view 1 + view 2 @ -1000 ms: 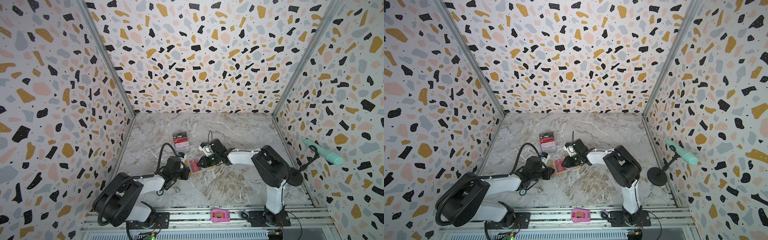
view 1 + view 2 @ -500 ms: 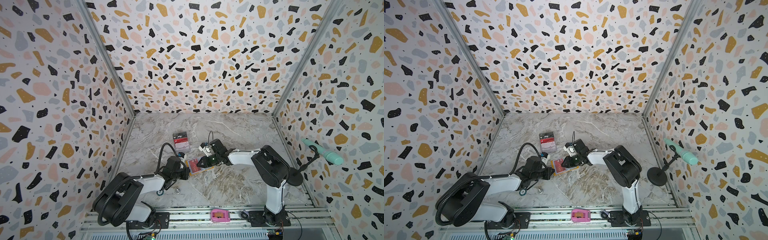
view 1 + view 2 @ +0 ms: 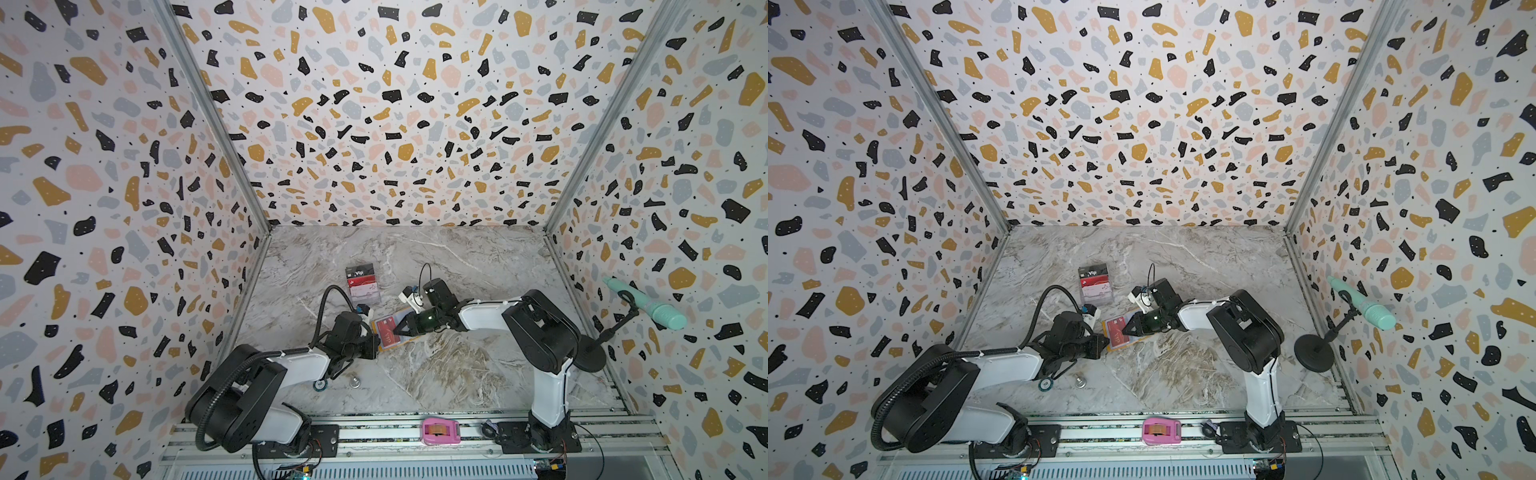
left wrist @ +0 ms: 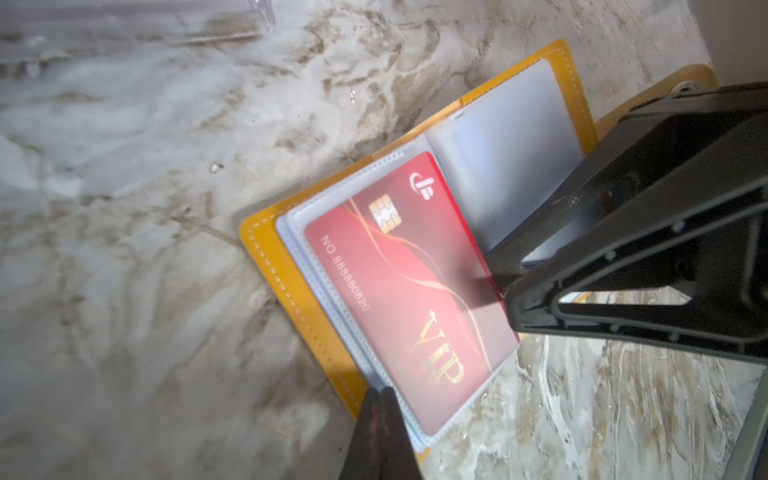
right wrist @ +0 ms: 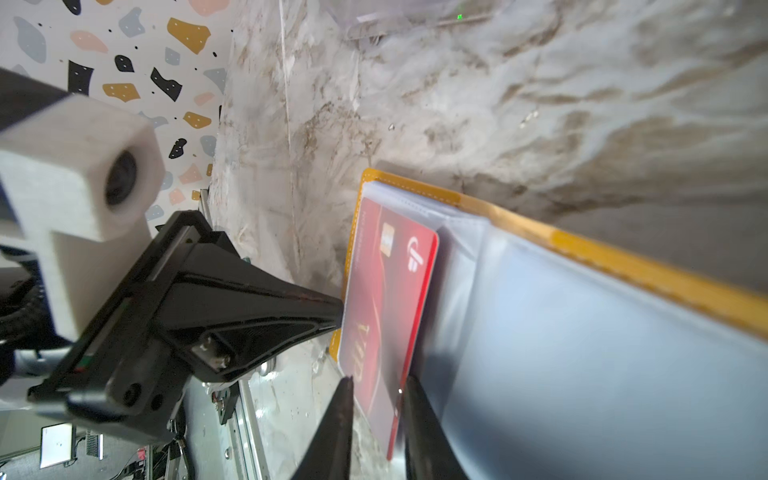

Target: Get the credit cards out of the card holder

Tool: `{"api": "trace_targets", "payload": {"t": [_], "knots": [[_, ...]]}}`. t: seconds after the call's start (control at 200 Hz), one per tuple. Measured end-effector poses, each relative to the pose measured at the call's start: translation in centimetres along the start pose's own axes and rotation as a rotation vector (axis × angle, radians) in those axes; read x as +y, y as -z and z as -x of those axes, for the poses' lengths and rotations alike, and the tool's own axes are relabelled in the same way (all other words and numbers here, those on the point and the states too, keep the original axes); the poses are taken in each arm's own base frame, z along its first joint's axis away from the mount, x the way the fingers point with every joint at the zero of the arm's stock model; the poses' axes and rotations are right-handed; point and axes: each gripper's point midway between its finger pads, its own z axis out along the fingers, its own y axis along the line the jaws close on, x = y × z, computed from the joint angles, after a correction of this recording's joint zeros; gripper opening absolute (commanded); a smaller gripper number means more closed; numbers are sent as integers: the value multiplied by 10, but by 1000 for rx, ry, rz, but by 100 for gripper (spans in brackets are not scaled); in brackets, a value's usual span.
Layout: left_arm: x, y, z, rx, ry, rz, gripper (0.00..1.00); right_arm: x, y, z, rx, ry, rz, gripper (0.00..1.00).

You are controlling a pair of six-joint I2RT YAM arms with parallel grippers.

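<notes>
the card, dark red with gold "vip", sits in a clear sleeve of the open holder. its long edge near the fold seems a little out of the sleeve mouth. so i judge the task is in its first part: holder open, this card about to be taken, nothing pulled free yet. the page on the other side looks empty. the pages below are hidden, and i see no white card in the holder.

the right jaws are a little apart, one on each side of the card's edge. in the right wrist view i see a gap, so i think there is no firm pinch yet. the left jaws are pressed together with nothing between them, and their tip pushes on the holder's yellow corner to keep it down.

the holder lies flat on the counter, between the two arms, in the front middle. behind it, apart, stands a clear stand with cards in it; i cannot tell if they came from the holder. toward the right arm the counter is bare, with good room for the pull. near the left arm lie a small disc and a bolt, well off the path.
</notes>
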Motion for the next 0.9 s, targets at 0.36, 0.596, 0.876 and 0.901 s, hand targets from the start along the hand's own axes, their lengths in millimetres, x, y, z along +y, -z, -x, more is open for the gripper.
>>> {"api": "trace_targets", "payload": {"t": [0.36, 0.596, 0.876, 0.901], "knots": [[0, 0, 0, 1, 0, 0, 0, 5, 2, -2, 14, 1, 44, 23], [0, 0, 0, 1, 0, 0, 0, 8, 4, -6, 32, 9, 71, 23], [0, -1, 0, 1, -1, 1, 0, 13, 10, -9, 60, 5, 132, 23], [0, -1, 0, 1, -1, 1, 0, 13, 11, -9, 62, 5, 136, 23]]}}
